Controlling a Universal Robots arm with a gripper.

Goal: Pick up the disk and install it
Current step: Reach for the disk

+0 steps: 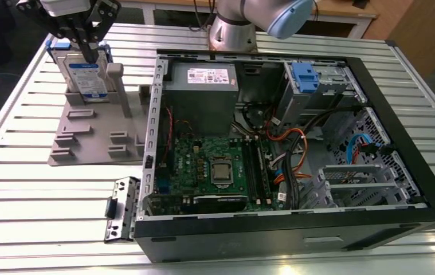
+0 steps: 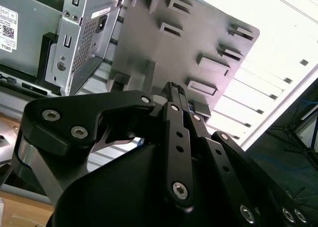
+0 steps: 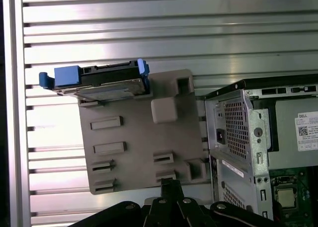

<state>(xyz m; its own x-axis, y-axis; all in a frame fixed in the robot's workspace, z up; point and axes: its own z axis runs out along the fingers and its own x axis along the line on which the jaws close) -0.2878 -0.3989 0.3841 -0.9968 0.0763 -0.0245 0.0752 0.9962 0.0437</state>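
The disk point(image 1: 86, 77) stands on edge in a slot of a grey plastic holder point(image 1: 95, 134), its blue carrier wrapped around the silver body. In the exterior view my gripper point(image 1: 89, 54) hangs above the holder, with its black fingers drawn together to a point in front of the disk's upper edge. The first wrist view shows the disk point(image 3: 104, 83) at one end of the holder point(image 3: 134, 137), with my gripper point(image 3: 171, 183) over the opposite edge, shut and empty. In the second wrist view the gripper point(image 2: 175, 88) has nothing between its fingers.
An open computer case point(image 1: 400, 114) lies on the exterior view's right. It holds a grey power supply point(image 1: 202, 80), a green motherboard point(image 1: 217, 166) and a silver cage with a blue latch point(image 1: 313, 80). A loose metal bracket point(image 1: 121, 209) lies on the slatted table point(image 1: 18, 189).
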